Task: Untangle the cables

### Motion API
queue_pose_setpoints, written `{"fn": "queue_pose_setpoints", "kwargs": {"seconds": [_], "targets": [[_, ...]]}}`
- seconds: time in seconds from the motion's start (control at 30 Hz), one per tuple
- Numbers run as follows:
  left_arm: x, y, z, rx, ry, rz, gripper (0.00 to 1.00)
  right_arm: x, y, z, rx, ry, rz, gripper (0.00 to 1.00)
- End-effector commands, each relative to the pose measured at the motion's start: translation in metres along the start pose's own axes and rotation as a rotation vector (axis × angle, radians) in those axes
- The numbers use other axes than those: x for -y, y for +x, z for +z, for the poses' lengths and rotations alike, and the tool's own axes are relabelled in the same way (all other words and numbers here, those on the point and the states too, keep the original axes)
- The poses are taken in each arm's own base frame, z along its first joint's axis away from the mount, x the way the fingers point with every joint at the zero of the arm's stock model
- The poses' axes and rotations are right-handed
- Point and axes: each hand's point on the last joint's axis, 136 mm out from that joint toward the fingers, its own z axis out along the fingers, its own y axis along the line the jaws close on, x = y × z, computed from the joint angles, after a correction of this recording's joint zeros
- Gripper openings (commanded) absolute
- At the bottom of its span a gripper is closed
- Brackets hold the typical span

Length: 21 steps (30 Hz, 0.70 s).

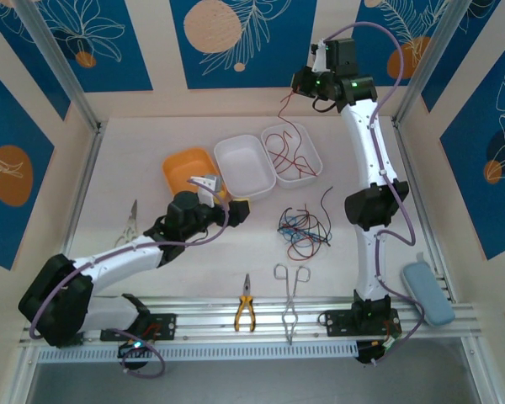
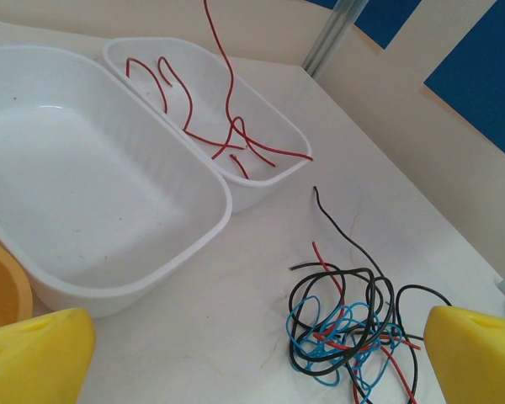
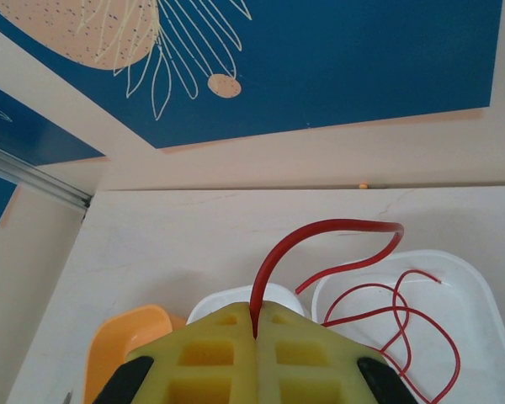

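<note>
A tangle of black, blue and red cables (image 1: 303, 229) lies on the table right of centre; in the left wrist view this tangle (image 2: 353, 337) sits just in front of my right-hand finger. My left gripper (image 1: 223, 198) hovers open beside it, yellow fingers (image 2: 34, 353) wide apart, nothing between them (image 2: 252, 370). My right gripper (image 1: 307, 84) is raised at the back and is shut (image 3: 255, 324) on one red cable (image 3: 337, 225). That cable (image 1: 283, 109) hangs down into a white tray (image 1: 316, 160) holding other red cables (image 2: 236, 139).
An empty white tray (image 1: 246, 164) and an orange tray (image 1: 188, 168) stand left of the cable tray. Yellow-handled pliers (image 1: 245, 313) and metal forceps (image 1: 291, 295) lie at the near edge, another metal tool (image 1: 128, 223) at the left. A pale blue case (image 1: 427, 292) rests at right.
</note>
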Motion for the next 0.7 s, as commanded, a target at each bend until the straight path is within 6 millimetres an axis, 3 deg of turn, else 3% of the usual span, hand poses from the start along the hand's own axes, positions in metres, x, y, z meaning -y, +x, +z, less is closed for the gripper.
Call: {"fn": "queue_pose_setpoints", "kwargs": {"seconds": [0.0,0.37,0.67], "targets": [[0.002,-0.002,0.002,0.014,0.025,-0.014,1.0,-0.003,0.011,0.013,-0.033,-0.027,0.006,0.0],[0.003,-0.001,0.003,0.012,0.039,-0.032,1.0,0.025,0.072,0.059,-0.195,0.067,-0.003,0.0],[0.004,-0.001,0.003,0.013,0.044,-0.036,1.0,0.048,0.101,0.057,-0.253,0.133,0.043,0.0]]}}
